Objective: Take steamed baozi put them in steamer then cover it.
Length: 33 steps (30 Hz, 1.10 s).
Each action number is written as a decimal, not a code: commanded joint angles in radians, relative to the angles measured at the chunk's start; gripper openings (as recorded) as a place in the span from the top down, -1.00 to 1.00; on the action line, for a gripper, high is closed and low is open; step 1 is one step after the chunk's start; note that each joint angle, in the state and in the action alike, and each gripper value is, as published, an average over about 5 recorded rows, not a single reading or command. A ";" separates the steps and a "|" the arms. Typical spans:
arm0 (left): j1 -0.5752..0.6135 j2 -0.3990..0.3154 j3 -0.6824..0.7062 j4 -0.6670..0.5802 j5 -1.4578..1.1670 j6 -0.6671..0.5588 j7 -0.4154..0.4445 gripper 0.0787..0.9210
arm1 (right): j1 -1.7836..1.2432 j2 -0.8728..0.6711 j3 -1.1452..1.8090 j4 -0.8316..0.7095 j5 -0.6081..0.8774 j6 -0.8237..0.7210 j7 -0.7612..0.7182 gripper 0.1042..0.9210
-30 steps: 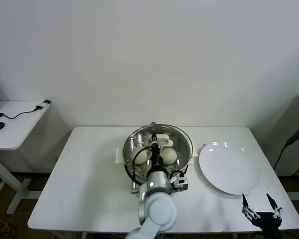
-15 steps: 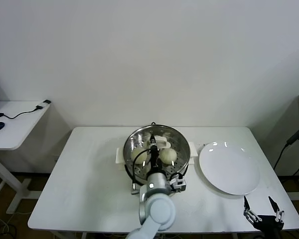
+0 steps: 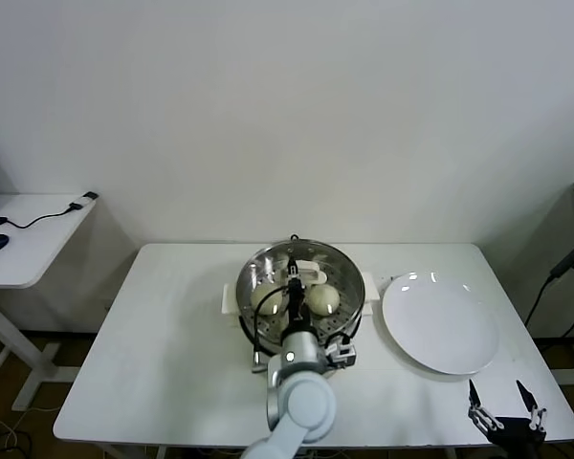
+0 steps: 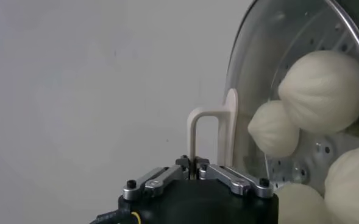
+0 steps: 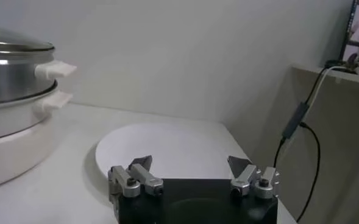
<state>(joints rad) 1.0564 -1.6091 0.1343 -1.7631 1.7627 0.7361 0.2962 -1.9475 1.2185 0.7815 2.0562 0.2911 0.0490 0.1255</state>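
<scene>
The steamer stands on its white pot base at the table's middle. The glass cover lies over it, and cream-white baozi show through the glass. My left gripper is over the steamer, shut on the cover's white handle. In the left wrist view the gripper pinches the handle, with several baozi behind the glass. My right gripper is open and empty at the table's front right corner; it also shows in its wrist view.
A flat white plate lies right of the steamer, also seen in the right wrist view. That view shows the covered steamer to one side. A side desk with a mouse stands at far left. A cable hangs at right.
My right gripper has drawn back toward the table's front edge. My left gripper and the cover's handle have shifted slightly over the steamer.
</scene>
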 commanded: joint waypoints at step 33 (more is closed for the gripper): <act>0.046 0.024 0.023 -0.092 -0.101 0.048 -0.064 0.12 | 0.003 0.020 -0.006 0.006 -0.042 0.043 -0.014 -0.76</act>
<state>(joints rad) 1.0889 -1.6091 0.1480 -1.7859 1.6986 0.7373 0.2355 -1.9445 1.2381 0.7757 2.0607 0.2531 0.0882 0.1151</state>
